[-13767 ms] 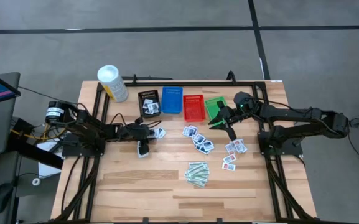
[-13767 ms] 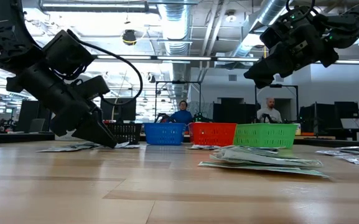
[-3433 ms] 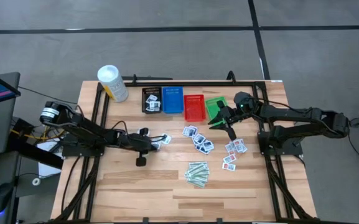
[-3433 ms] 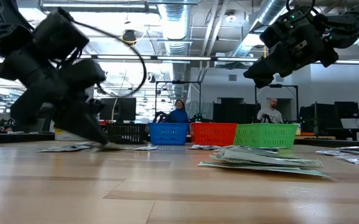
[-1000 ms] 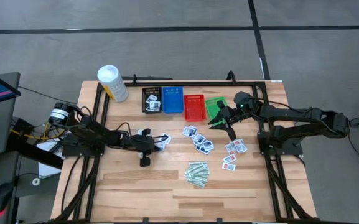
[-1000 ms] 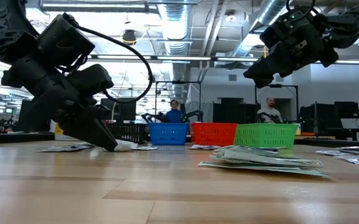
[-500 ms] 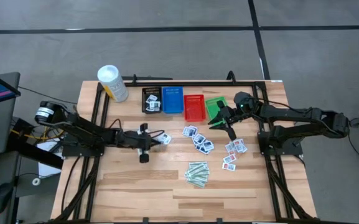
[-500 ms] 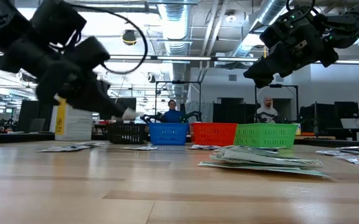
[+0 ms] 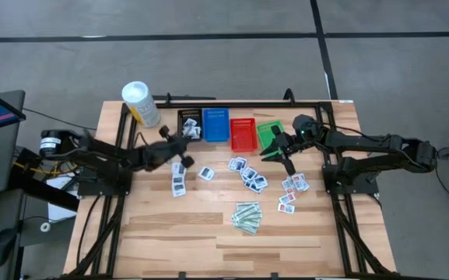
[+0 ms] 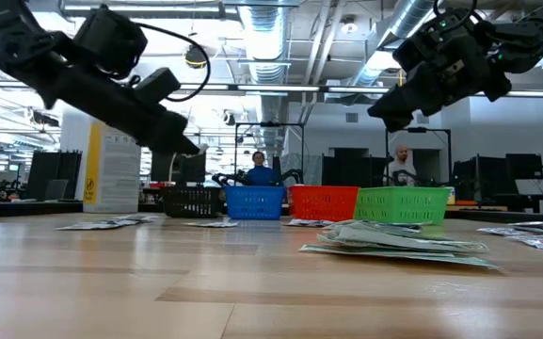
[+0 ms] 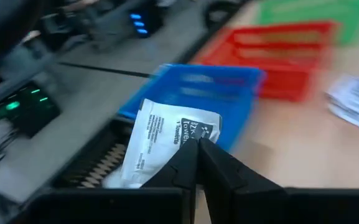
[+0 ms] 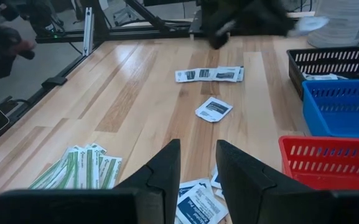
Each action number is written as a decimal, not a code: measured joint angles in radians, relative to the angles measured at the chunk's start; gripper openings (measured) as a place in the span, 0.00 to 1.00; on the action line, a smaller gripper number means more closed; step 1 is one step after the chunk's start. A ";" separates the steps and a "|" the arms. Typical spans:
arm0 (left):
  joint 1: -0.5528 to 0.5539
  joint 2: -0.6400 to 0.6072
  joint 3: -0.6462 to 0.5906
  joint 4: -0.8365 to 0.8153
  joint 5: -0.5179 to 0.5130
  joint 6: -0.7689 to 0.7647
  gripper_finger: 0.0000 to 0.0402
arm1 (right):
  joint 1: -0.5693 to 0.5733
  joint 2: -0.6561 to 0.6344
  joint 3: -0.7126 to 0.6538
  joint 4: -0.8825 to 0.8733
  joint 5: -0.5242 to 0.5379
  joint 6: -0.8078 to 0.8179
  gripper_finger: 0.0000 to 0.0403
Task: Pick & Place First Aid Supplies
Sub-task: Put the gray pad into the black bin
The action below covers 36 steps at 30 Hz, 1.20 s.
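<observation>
Tabletop overhead hides what left gripper [image 11: 196, 144] pinches: packet [image 11: 167, 140].

Overhead looks straight down, low camera level across the table [image 9: 208, 233], both sharing the baskets [image 10: 318, 202].

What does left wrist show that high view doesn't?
Left wrist only: the left end effector shut on a white towelette packet, print readable.

High only: the white tub, pale-green strips, loose packets on the table, right end effector over the green basket.

Both: blue basket, red basket.
</observation>
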 joint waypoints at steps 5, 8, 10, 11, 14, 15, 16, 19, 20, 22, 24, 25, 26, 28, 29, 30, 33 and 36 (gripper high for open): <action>0.129 0.000 0.001 0.099 0.078 -0.005 0.04 | 0.000 0.000 0.000 0.011 0.000 0.010 0.24; 0.193 0.000 0.002 0.139 0.177 -0.044 0.04 | 0.000 0.000 0.000 0.011 0.000 0.015 0.24; 0.222 0.000 0.002 0.148 0.238 -0.071 0.04 | 0.000 0.000 0.000 0.011 0.000 0.016 0.24; 0.231 0.000 0.002 0.147 0.261 -0.083 0.04 | 0.000 0.000 0.000 0.011 0.000 0.016 0.24; 0.242 0.010 0.002 0.151 0.290 -0.127 0.04 | 0.000 0.000 0.000 0.011 0.000 0.016 0.24; 0.241 0.016 0.002 0.150 0.291 -0.130 0.04 | 0.000 0.000 0.000 0.011 0.000 0.016 0.24; 0.239 0.024 0.002 0.154 0.292 -0.132 0.04 | 0.000 0.000 0.000 0.011 0.000 0.016 0.24; 0.234 0.037 0.002 0.160 0.293 -0.132 0.06 | 0.000 0.000 0.000 0.010 0.000 0.016 0.24; 0.234 0.038 0.002 0.161 0.294 -0.132 0.07 | 0.000 0.000 0.000 0.011 0.000 0.016 0.24; 0.234 0.040 0.002 0.162 0.293 -0.132 0.10 | 0.000 0.000 0.000 0.010 0.000 0.016 0.24; 0.234 0.040 0.002 0.162 0.291 -0.132 0.13 | 0.000 0.000 0.000 0.010 0.000 0.016 0.24; 0.234 0.040 0.002 0.162 0.288 -0.132 0.15 | 0.000 0.000 0.000 0.011 0.000 0.016 0.24; 0.234 0.040 0.002 0.162 0.285 -0.132 0.17 | 0.000 0.000 0.000 0.010 0.000 0.016 0.24; 0.234 0.040 0.002 0.162 0.275 -0.132 0.20 | 0.000 0.000 0.000 0.010 0.000 0.016 0.24; 0.234 0.040 0.002 0.162 0.274 -0.133 0.22 | 0.000 0.000 0.000 0.010 0.000 0.016 0.24; 0.235 0.040 0.002 0.162 0.273 -0.137 0.24 | 0.000 0.000 0.000 0.010 0.000 0.016 0.24; 0.234 0.040 0.002 0.162 0.273 -0.159 0.27 | 0.000 0.000 0.000 0.010 0.000 0.016 0.24; 0.234 0.040 0.002 0.162 0.273 -0.162 0.30 | 0.000 0.000 0.000 0.010 0.000 0.016 0.24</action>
